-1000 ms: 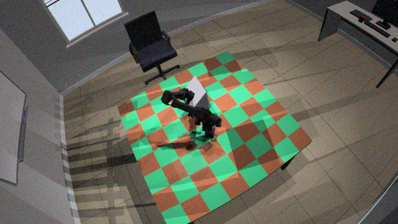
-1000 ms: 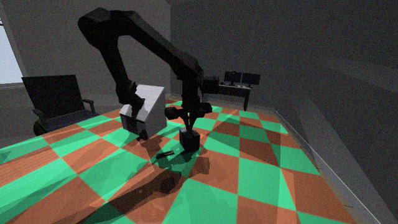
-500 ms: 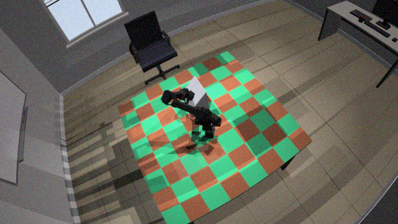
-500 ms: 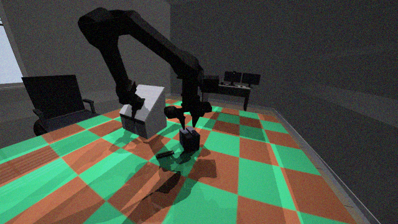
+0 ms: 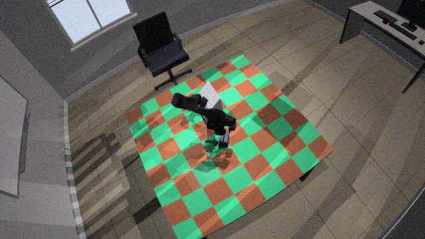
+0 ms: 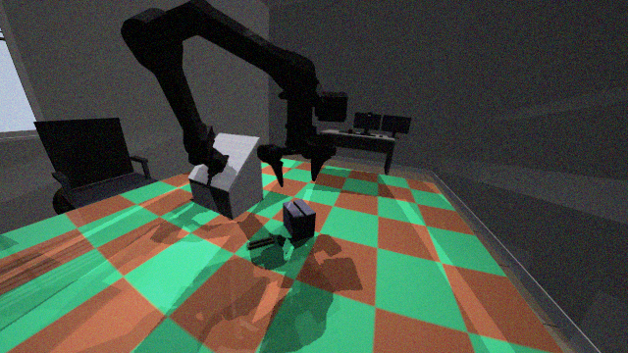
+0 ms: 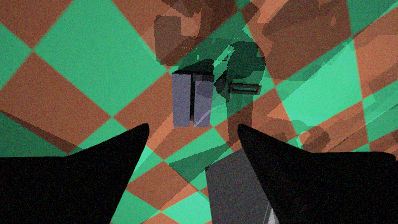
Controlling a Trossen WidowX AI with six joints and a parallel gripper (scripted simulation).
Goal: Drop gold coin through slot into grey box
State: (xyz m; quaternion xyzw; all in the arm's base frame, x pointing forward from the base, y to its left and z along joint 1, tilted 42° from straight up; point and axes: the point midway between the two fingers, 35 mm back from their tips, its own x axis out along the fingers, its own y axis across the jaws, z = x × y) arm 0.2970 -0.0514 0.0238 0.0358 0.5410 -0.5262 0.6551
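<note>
Grey box (image 6: 298,219) with slotted lid on checkered surface (image 6: 412,275), dark-green holder (image 6: 263,242) just beside it, black tool (image 6: 295,172) raised above box, fingers spread wide, gripping nothing, coin not visible in any view.

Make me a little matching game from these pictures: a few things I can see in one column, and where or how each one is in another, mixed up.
Things:
1. black two-fingered gripper
2. small grey box with a narrow slot in its lid
3. shallow dark-green holder
4. black office chair

States or places:
A. lies low on the checked mat beside the box
B. stands off the mat, near the window
C. open wide, holding nothing, above the box
D. stands on the mat below the fingers

Pairs: 1-C, 2-D, 3-A, 4-B
</note>
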